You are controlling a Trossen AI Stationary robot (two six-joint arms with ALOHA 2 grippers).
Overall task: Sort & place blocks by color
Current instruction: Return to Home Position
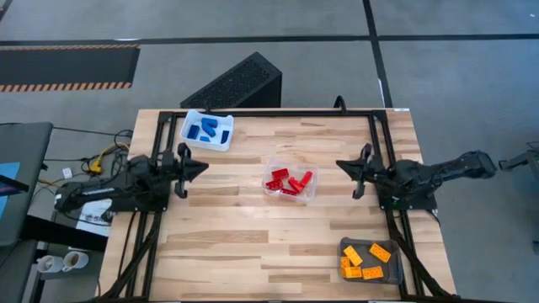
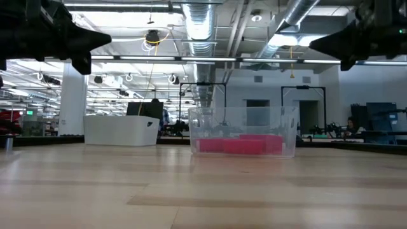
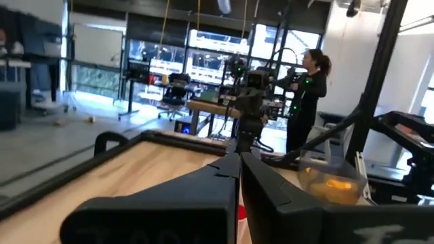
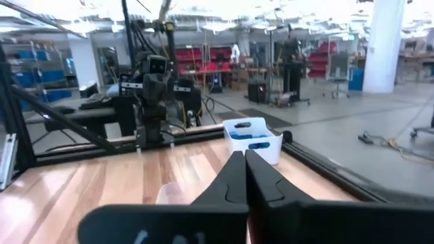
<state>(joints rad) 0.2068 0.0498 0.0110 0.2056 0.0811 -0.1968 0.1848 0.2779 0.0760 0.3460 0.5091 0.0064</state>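
Blocks (image 1: 296, 183) grouped by colour, long axes varied

Overhead light falls evenly on my desk (image 1: 253, 244), bright and free of glare, and my arms cast only faint, soft shadows on the wood. From desk height, the ceiling lamps (image 2: 280, 39) and pale walls backlight everything, so my left end effector (image 2: 108, 39) and right end effector (image 2: 313, 46) read as black silhouettes. The nearest wood blurs, and the red blocks (image 2: 240, 144) smear pink inside the clear bin (image 2: 289, 127). In both wrist views my own fingers (image 3: 190, 196) loom dark and soft.
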